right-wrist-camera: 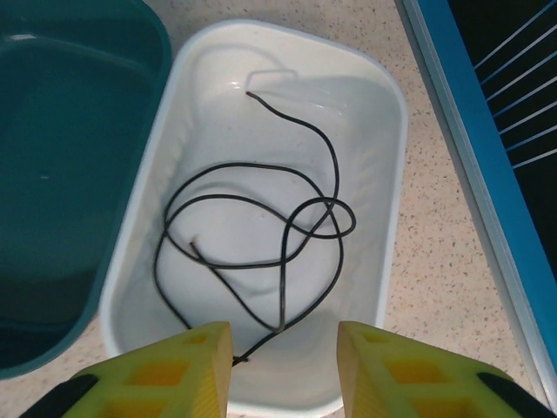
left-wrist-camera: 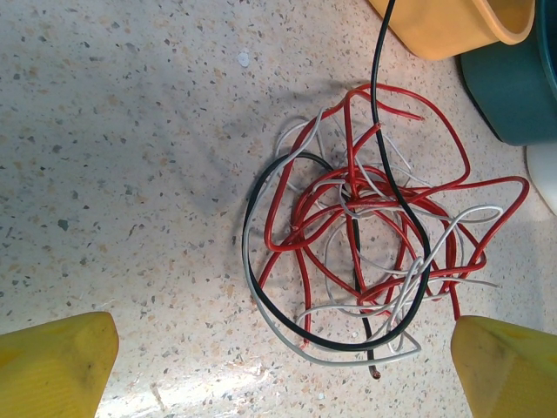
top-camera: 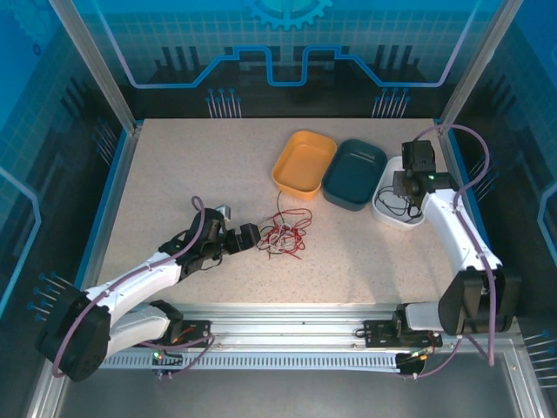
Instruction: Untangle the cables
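On the bench (top-camera: 174, 174) the left gripper (top-camera: 238, 225) stands wide open beside the tangled red, black and white cables (top-camera: 283, 233), near the yellow tray (top-camera: 303, 161), while the right gripper (right-wrist-camera: 285, 366) hangs, jaws parted, over the white tray (right-wrist-camera: 383, 96), where a loose black cable (right-wrist-camera: 261, 235) lies, its end perhaps touching one finger.

Bare table (top-camera: 174, 174) left and near side of cables (top-camera: 283, 233). Just behind them yellow bin (top-camera: 304, 162); teal bin (top-camera: 354, 173) and white bin (top-camera: 385, 209) side by side block far right.
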### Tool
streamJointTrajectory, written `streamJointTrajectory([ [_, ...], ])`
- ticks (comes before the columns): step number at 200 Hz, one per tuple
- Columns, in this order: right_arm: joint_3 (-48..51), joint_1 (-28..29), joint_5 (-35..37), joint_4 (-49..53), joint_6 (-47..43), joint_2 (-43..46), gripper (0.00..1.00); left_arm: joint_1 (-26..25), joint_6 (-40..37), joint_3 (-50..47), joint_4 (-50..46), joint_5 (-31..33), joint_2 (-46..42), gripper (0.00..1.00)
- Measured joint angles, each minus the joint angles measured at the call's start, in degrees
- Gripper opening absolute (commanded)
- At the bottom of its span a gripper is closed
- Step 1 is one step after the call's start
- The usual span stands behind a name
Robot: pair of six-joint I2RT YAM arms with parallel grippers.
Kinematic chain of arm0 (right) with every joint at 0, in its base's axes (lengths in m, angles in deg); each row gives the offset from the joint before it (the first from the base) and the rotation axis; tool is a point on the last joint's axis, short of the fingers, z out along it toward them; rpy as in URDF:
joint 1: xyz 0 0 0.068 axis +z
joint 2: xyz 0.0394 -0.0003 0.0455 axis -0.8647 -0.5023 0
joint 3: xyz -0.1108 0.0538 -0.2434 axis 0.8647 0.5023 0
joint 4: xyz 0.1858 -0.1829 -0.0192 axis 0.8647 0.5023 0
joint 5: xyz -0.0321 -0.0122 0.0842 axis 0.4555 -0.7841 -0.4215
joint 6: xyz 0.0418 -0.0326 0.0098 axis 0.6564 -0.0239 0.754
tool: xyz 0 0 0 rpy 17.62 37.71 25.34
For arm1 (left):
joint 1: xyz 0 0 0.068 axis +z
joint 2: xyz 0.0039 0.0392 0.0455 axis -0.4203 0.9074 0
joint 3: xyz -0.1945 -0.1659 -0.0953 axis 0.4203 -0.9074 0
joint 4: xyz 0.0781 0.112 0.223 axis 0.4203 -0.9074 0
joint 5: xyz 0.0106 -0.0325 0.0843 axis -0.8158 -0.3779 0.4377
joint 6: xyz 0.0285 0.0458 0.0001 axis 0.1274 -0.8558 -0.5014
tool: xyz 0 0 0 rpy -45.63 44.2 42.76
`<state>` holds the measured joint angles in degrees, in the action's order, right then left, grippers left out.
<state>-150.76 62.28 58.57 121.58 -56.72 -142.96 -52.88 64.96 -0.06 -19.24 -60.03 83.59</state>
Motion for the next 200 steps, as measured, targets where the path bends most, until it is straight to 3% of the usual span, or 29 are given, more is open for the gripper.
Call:
streamJointTrajectory([
  [39, 2.8, 6.6, -3.5, 1.7, 5.1, 7.1, 0.36, 0.0, 0.2, 0.0, 0.0, 0.0, 0.0, 0.99],
  [92, 3.8, 25.7, -7.1, 2.4, 12.9, 7.2, 0.36, 0.0, 0.4, 0.0, 0.1, 0.0, 0.3, 0.99],
  [140, -4.5, 37.9, -6.9, 2.8, 15.5, -7.2, 0.39, 0.0, 0.9, 0.0, 1.5, 0.0, 2.0, 0.99],
  [200, -24.1, 41.5, -7.5, 4.2, 14.7, -30.7, 0.37, 0.0, 3.1, 0.0, 4.9, -1.3, 4.4, 0.97],
])
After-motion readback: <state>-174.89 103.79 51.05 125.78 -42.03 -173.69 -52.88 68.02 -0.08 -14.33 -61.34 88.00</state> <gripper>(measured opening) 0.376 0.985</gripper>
